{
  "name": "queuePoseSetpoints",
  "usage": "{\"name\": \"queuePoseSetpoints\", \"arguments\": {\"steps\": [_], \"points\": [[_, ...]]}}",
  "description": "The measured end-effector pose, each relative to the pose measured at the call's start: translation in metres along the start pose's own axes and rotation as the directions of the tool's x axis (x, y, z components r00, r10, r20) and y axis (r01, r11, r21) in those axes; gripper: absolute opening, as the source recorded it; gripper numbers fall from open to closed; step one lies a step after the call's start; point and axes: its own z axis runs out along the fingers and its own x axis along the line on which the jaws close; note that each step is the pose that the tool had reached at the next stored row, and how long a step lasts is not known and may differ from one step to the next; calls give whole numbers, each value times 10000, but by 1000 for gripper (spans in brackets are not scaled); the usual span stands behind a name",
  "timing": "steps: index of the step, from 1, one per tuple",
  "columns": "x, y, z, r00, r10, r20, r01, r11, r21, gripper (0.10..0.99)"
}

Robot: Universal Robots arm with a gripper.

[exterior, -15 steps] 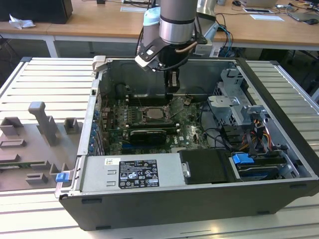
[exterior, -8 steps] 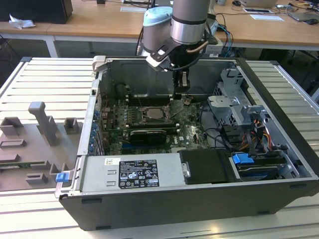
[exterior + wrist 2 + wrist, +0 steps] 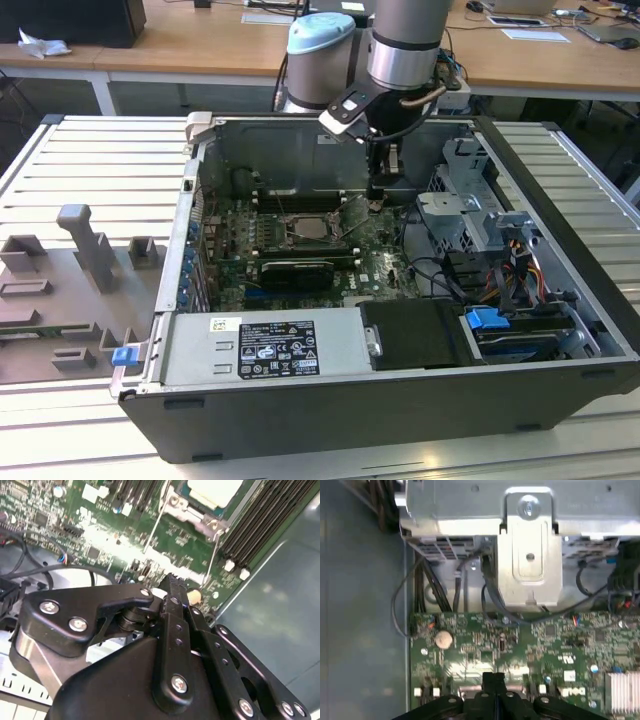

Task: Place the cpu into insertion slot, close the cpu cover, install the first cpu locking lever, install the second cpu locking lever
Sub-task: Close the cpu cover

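The cpu is seen lying in the insertion slot, on the green board inside the open computer case. The claw is closed, its fingers pressed together, just beside the slot and near a thin lever.

An open black computer case is laid on a slatted metal table, with a silver power-supply box housed inside. Grey plastic fixture blocks are set at the exterior view's left.
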Motion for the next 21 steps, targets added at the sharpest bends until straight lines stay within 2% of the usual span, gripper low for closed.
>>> {"name": "queuePoseSetpoints", "arguments": {"steps": [7,17,21], "points": [[13,141,1,10000,-2,36,2,10000,23,106],[17,246,2,10000,-2,73,2,10000,63,106],[22,320,3,10000,-3,74,3,10000,82,106]]}}
